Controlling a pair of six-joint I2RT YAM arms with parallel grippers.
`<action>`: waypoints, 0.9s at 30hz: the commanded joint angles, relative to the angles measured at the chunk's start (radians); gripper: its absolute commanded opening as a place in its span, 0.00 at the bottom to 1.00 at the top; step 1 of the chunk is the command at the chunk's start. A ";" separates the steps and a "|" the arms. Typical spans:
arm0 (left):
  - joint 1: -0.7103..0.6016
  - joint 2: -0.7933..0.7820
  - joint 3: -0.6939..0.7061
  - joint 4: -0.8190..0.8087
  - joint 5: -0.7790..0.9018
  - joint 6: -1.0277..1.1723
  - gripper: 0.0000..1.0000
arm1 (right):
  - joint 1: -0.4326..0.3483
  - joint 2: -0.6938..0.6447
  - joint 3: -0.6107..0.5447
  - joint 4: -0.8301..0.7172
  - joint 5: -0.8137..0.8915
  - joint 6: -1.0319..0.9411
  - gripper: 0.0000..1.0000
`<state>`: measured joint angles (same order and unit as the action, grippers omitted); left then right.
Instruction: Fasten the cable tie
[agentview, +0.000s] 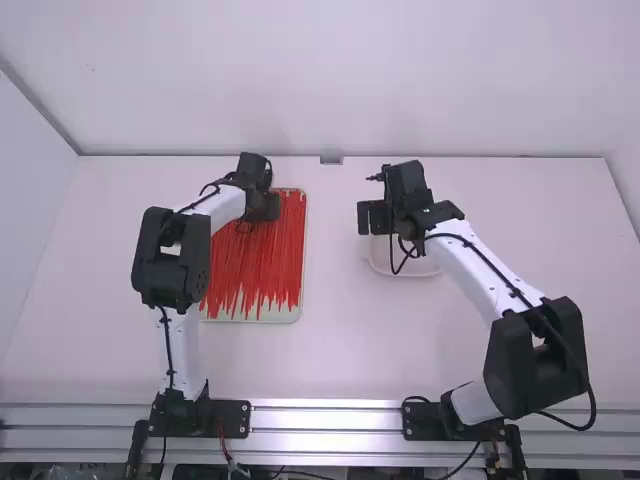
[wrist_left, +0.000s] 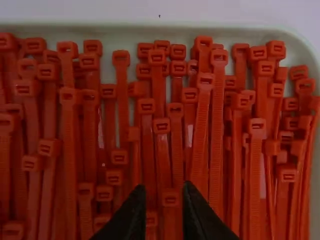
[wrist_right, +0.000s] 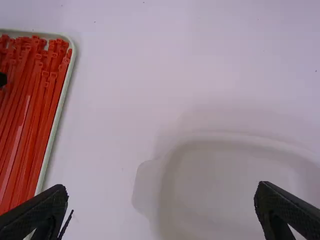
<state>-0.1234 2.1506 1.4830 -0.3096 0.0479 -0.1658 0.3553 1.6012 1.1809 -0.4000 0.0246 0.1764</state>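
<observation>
Left fingers (wrist_left: 132, 217) narrowly parted over ribbed orange cable ties (wrist_left: 215, 125); right fingers (wrist_right: 35, 210) spread wide above translucent tub (wrist_right: 150, 175)

Lying side by side in a tray (agentview: 250, 319) as cable ties (agentview: 265, 260), heads toward its far end. Sitting with that tray on the desk (agentview: 340, 340), left of the middle. Hanging over the tray's far end with the left pincer (wrist_left: 161, 187), slightly parted. Resting right of the middle as a tub (wrist_right: 225, 185), well apart from the tray, under the wide-spread right pincer (wrist_right: 160, 187).
</observation>
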 joint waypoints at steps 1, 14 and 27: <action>0.005 0.008 0.004 -0.003 -0.006 -0.002 0.20 | -0.001 0.010 0.029 -0.001 -0.001 0.002 1.00; 0.005 0.009 -0.002 0.008 0.014 0.002 0.21 | -0.001 0.010 0.029 -0.002 -0.001 0.003 0.99; 0.005 0.009 -0.048 0.063 0.014 -0.002 0.22 | -0.001 0.010 0.029 0.003 -0.001 0.010 1.00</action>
<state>-0.1234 2.1506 1.4452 -0.2474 0.0578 -0.1654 0.3550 1.6012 1.1809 -0.3988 0.0242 0.1818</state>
